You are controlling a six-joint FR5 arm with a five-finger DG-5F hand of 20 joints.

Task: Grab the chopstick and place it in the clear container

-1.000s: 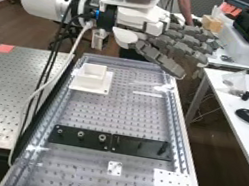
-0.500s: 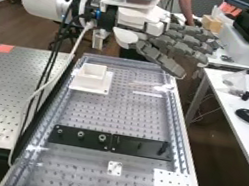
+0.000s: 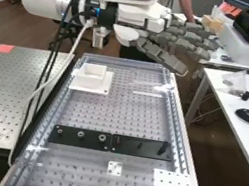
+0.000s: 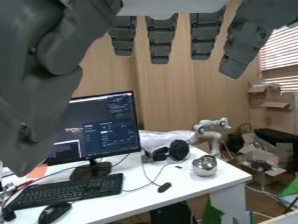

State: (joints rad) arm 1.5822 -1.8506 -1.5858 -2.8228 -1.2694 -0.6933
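Above the bench's far end, in the high view, the hand [image 3: 173, 40] hangs with half-open, bent fingers and nothing between them. Its relaxed fingers [image 4: 161, 40] and its thumb are also in the wrist view. On the perforated bench top below it lies a thin pale strip [image 3: 147, 94], near the far right side; I cannot tell whether this is the chopstick. A faint, see-through shape [image 3: 147, 85] is just beyond the strip, and I cannot make out what it is. A white square open box [image 3: 92, 76] stands on a white plate at the far left.
Black plates [image 3: 142, 147] with knobs cross the bench's middle. Nearer are a small white block [image 3: 115, 168] and a white perforated plate [image 3: 172, 181]. Cables [image 3: 49, 77] hang along the left edge. A white desk [image 3: 227, 129] with a mouse [image 3: 248, 117] stands to the right.
The hand has shifted slightly to the right in the high view, and its lowest finger sits a little higher. The things on the bench have not moved.
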